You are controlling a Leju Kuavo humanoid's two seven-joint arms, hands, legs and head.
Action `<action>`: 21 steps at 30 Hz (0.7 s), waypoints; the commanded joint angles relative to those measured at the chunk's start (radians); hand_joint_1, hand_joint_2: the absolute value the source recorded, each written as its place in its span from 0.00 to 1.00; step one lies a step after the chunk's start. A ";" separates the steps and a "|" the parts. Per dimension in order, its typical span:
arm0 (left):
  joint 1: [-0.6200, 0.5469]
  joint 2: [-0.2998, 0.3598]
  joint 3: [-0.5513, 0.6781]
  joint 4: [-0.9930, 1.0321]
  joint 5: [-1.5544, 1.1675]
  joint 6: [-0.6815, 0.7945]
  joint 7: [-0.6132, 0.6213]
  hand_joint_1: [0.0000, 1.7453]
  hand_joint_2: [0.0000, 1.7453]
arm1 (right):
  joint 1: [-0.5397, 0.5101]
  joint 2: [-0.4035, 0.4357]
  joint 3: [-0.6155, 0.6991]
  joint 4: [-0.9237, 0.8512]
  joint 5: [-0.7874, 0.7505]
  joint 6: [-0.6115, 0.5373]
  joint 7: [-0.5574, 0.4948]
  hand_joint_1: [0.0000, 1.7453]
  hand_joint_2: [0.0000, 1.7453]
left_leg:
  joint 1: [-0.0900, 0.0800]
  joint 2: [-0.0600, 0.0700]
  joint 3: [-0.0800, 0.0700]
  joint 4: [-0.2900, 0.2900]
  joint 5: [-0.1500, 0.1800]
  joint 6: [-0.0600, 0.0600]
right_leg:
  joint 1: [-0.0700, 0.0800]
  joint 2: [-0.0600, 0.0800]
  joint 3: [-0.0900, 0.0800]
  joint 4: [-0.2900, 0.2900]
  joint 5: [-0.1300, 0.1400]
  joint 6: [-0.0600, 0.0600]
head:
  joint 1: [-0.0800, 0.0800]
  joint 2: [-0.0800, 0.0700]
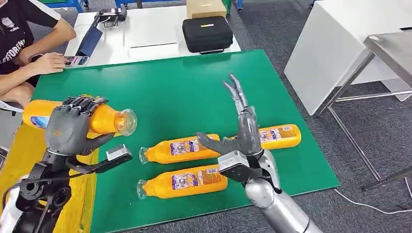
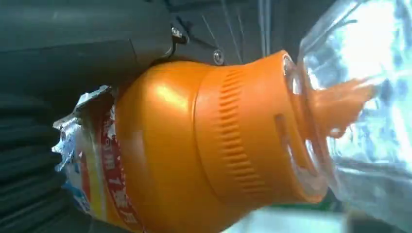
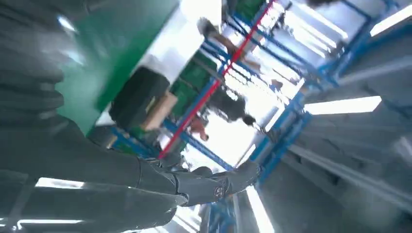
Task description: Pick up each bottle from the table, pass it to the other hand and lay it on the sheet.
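Observation:
My left hand [image 1: 72,125] grips an orange bottle [image 1: 104,119] with a clear cap, held level above the left edge of the green table. The left wrist view shows that bottle [image 2: 204,145] up close against my palm. My right hand [image 1: 243,128] is raised over the middle of the table, fingers spread and pointing up, holding nothing; its thumb [image 3: 204,187] shows in the right wrist view. Three more orange bottles lie on the table: one [image 1: 177,149] at the centre, one [image 1: 182,182] nearer the front, one [image 1: 278,136] to the right behind my right hand. A yellow sheet [image 1: 19,155] lies at the left.
A person [image 1: 22,43] sits at the far left with hands on a white table [image 1: 145,29]. A black case [image 1: 207,33] and a cardboard box [image 1: 206,7] stand on it. A white table [image 1: 330,43] and a metal frame [image 1: 388,48] stand to the right.

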 commanded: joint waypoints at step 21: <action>-0.637 0.109 -0.384 1.120 0.260 -0.541 -0.136 1.00 1.00 | 0.118 -0.014 -0.213 -0.146 0.069 0.038 0.042 0.00 1.00 | 0.001 -0.002 0.005 -0.001 0.001 -0.004 | 0.000 0.002 0.007 0.000 -0.002 -0.002 | 0.000 0.000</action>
